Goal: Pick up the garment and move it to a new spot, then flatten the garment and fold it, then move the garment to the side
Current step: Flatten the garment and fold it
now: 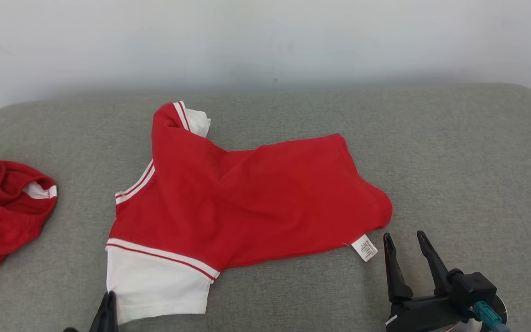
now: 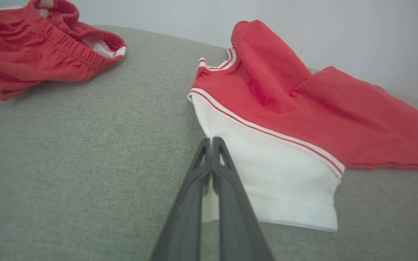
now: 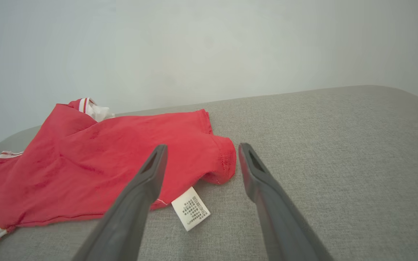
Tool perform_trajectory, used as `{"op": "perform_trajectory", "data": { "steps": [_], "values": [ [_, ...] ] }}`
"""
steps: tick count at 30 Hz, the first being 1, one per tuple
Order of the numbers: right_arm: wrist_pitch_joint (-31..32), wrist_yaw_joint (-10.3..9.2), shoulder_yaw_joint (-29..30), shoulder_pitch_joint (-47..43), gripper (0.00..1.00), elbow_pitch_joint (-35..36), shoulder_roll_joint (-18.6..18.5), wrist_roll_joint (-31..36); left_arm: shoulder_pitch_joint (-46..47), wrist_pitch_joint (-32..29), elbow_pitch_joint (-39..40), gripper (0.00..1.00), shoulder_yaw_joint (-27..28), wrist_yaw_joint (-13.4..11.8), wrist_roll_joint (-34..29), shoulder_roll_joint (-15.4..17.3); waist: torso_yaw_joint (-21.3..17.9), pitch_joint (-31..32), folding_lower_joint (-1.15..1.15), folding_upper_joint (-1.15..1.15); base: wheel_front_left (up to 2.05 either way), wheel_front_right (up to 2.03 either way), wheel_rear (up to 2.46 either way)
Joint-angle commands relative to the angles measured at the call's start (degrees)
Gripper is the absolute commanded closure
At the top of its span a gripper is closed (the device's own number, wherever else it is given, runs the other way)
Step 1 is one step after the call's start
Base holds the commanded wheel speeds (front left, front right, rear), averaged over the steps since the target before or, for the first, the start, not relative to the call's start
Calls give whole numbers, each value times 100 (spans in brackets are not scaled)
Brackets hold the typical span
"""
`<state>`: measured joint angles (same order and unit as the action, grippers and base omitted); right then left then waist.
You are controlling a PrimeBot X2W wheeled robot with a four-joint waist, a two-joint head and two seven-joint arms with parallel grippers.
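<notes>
The garment is a red shirt with white, red-striped sleeves, lying rumpled on the grey cushion. One white sleeve points toward me. My left gripper is shut, its fingers pinched together on that sleeve's near-left edge, with white cloth showing between them. In the head view the left gripper sits at the sleeve's lower left corner. My right gripper stands open just short of the shirt's hem corner, beside the white care label. From the right wrist, the garment and label lie ahead of the open right gripper.
A second red piece of clothing with an elastic waistband lies bunched at the far left. The grey cushion stretches wide to the right and ends at a pale wall behind.
</notes>
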<state>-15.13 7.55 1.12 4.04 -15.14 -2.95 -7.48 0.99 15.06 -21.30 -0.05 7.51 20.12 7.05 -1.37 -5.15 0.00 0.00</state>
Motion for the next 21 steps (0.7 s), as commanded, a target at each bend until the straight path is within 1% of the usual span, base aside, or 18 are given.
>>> {"op": "perform_trajectory", "data": {
  "steps": [1,7,8,9,15,21],
  "values": [
    [-2,-13,-21,-49,0,3,14,-29,-163,18,71,100,76,-5,-60,-15,85,15,0,0,0,0,0],
    [-3,-13,-17,-18,0,-41,14,-1,-358,18,68,100,309,-6,-113,-123,105,-13,0,0,0,0,0],
    [-2,-13,-13,-11,0,-46,14,6,-349,18,71,55,336,-6,-156,-137,102,-12,0,0,0,0,0],
    [-2,-13,-11,-5,0,-53,14,13,-322,18,112,0,375,-7,-202,-152,95,-6,0,0,0,0,0],
    [-2,-13,8,-18,0,-44,14,57,-249,18,543,0,678,-6,-322,-281,58,47,0,0,0,0,0],
    [-2,-13,33,-67,0,-36,15,78,-348,18,1304,0,815,-6,-715,-360,24,130,0,0,0,0,0]
  ]
}}
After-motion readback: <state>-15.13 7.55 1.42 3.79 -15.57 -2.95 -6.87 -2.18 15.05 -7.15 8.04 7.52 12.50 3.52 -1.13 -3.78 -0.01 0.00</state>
